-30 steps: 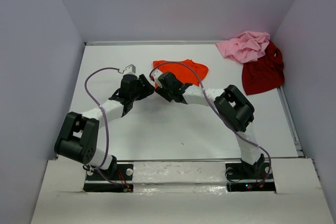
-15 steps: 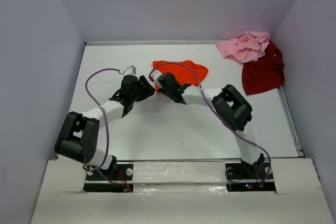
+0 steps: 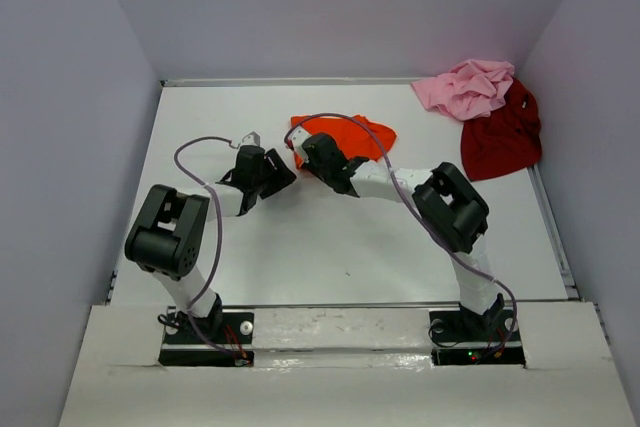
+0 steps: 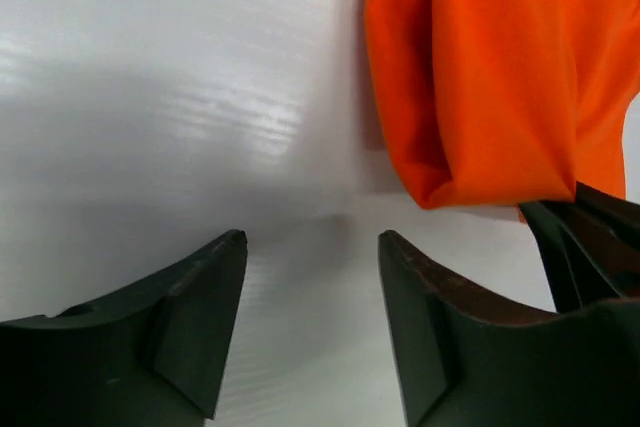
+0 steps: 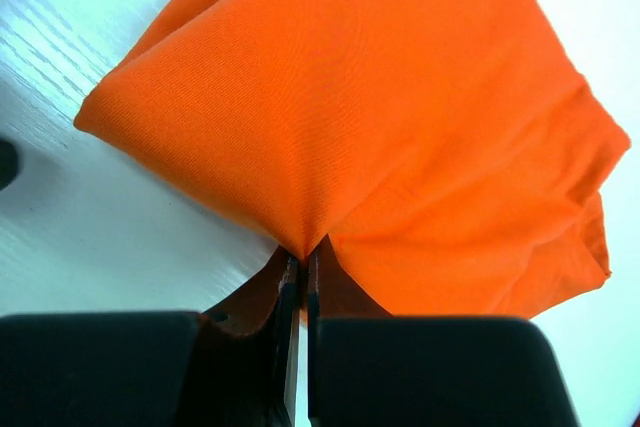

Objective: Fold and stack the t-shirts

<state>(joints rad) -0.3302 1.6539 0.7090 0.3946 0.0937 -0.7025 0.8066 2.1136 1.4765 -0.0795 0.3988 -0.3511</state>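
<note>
1. Pinching the near edge of the orange t-shirt (image 5: 380, 117), the right end effector (image 5: 303, 265) is clenched on a peak of cloth. The shirt fans away ahead of it.
2. That shirt lies bunched at the middle of the bench (image 3: 330, 257), toward the far side. Its longer span runs left to right in the overhead view.
3. The left end effector (image 4: 312, 247) is released, jaws apart over bare bench and gripping nothing. The shirt's left corner lies just ahead and to its right, not between the jaws.
4. Both arms reach forward and inward, wrists nearly meeting at the shirt's near left corner. The left arm is nearer the free corner, so I judge it must shift right to take it.
5. The pink t-shirt (image 3: 468, 87) and dark red t-shirt (image 3: 503, 137) lie heaped and touching in the far right corner, well apart from both end effectors.
</note>
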